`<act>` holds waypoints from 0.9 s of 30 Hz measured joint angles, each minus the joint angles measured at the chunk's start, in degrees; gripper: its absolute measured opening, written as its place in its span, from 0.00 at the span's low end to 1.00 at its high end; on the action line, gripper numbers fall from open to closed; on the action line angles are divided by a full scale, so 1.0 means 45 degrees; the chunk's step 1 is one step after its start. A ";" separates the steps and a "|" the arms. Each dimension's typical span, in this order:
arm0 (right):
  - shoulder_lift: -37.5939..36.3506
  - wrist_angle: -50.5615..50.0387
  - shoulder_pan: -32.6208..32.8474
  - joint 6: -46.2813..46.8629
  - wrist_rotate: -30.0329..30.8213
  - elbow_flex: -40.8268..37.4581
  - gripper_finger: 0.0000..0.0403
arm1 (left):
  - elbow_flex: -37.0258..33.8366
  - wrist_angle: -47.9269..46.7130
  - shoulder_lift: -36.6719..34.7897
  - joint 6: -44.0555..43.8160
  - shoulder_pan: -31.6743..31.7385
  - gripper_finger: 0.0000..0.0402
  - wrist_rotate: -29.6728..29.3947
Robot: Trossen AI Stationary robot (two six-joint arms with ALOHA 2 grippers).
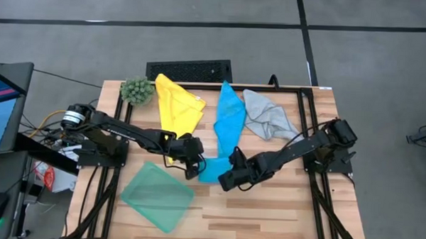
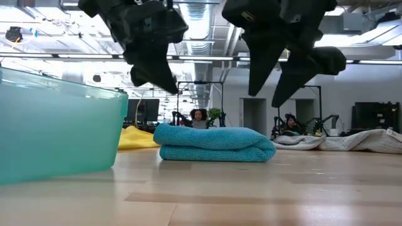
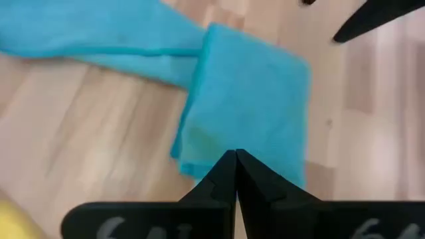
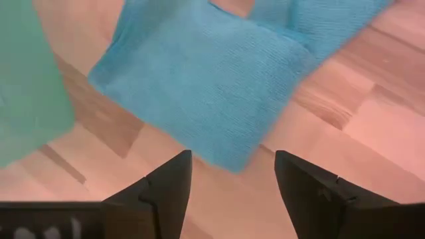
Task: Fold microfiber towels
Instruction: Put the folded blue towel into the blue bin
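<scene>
Robotics lab: exposed ceiling ducts [image 2: 201,47], more robot arms [image 2: 314,122] behind, seated person [image 2: 198,117].

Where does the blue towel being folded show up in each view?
High: blue towel, centre, its folded end between both arms.
Low: folded stack at middle.
Left wrist: fills the upper middle.
Right wrist: upper centre.
Shared landmark: teal plastic bin, left in low view and right wrist view.

Folded towel [image 1: 213,168] betw. both pincers, plant ball [image 1: 136,90] at far-left corner.
</scene>
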 joint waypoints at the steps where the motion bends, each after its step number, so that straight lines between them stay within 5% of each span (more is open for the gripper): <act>1: -0.0129 -0.0201 0.0062 0.0000 0.0009 -0.0008 0.60 | 0.0004 0.0462 0.0009 0.0009 0.0000 0.00 0.0309; 8: -0.1211 -0.1496 0.0637 0.0598 0.0574 0.0000 0.60 | 0.0024 0.1319 -0.0083 0.0066 0.0192 0.05 0.0803; 18: -0.2031 -0.3036 0.1306 0.2193 0.1335 -0.0401 0.60 | 0.0024 0.1718 -0.0083 -0.0028 0.0626 0.38 0.2191; 27: -0.1940 0.3506 0.0806 0.2994 0.0995 -0.3847 0.60 | 0.0024 0.1870 0.0065 -0.0282 0.0848 0.45 0.2638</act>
